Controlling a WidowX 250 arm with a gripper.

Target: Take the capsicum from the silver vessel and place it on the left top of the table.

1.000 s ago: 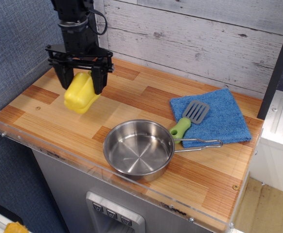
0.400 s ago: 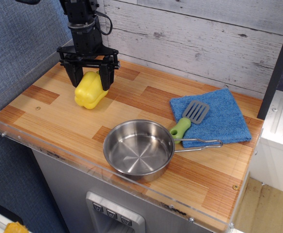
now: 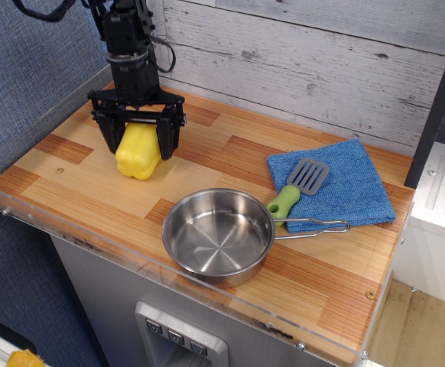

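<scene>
The yellow capsicum (image 3: pixel 138 152) stands on the wooden table (image 3: pixel 207 164) in its far left part, near the back wall. My gripper (image 3: pixel 138 142) hangs straight over it, with its black fingers (image 3: pixel 167 136) on either side of the pepper and no clear gap showing at either side. The jaws look open and the pepper rests on the wood. The silver vessel (image 3: pixel 218 234) sits empty at the front middle of the table, with its wire handle pointing right.
A blue cloth (image 3: pixel 337 183) lies at the right back with a green-handled spatula (image 3: pixel 297 186) on it. A clear acrylic rim (image 3: pixel 131 256) runs along the front and left edges. A plank wall stands close behind the gripper.
The gripper carried the capsicum back and slightly right, then lowered it onto the table. The fingers now stand wider apart than half a second ago.
</scene>
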